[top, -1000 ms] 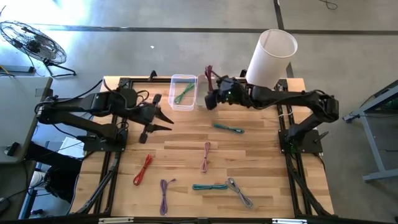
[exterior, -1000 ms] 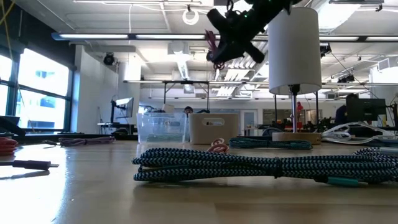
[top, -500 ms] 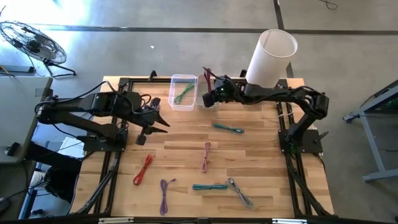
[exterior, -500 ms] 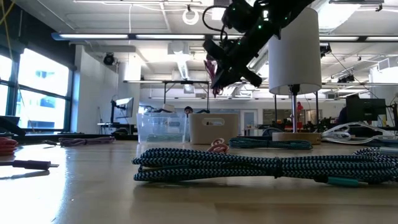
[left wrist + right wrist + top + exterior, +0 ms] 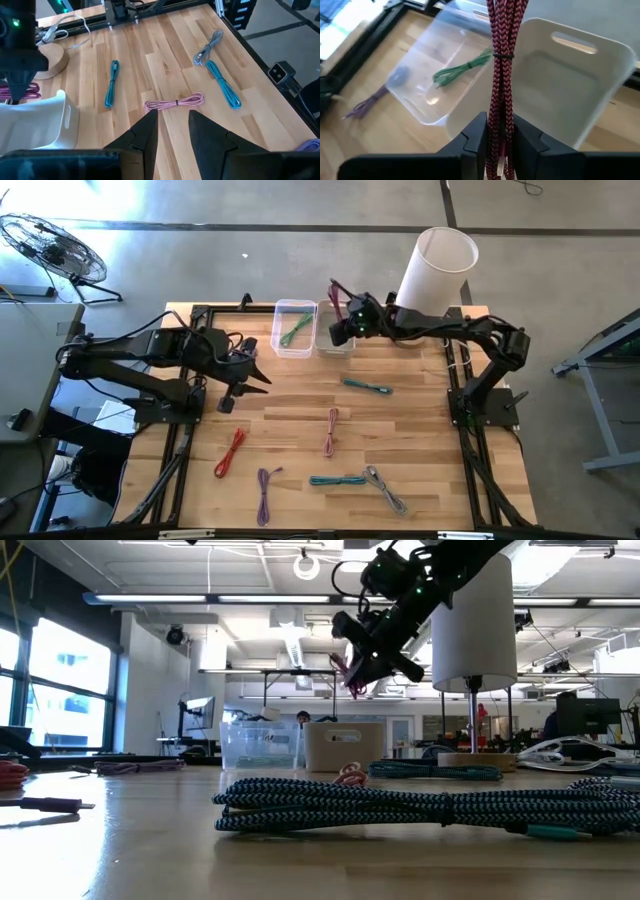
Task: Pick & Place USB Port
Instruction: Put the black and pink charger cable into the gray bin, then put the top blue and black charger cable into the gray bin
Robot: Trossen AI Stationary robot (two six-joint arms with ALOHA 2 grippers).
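Right hand point(image 5: 496, 142) gripping maroon cable bundle point(image 5: 504, 65) lengthwise along its fingers, over white bin point(image 5: 560, 95) at bench's twelve o'clock.

My overhead camera looks straight down on the table point(image 5: 400, 430), my low one level across it, my wrist cameras close, the right one overlooking the white bin point(image 5: 570, 95).
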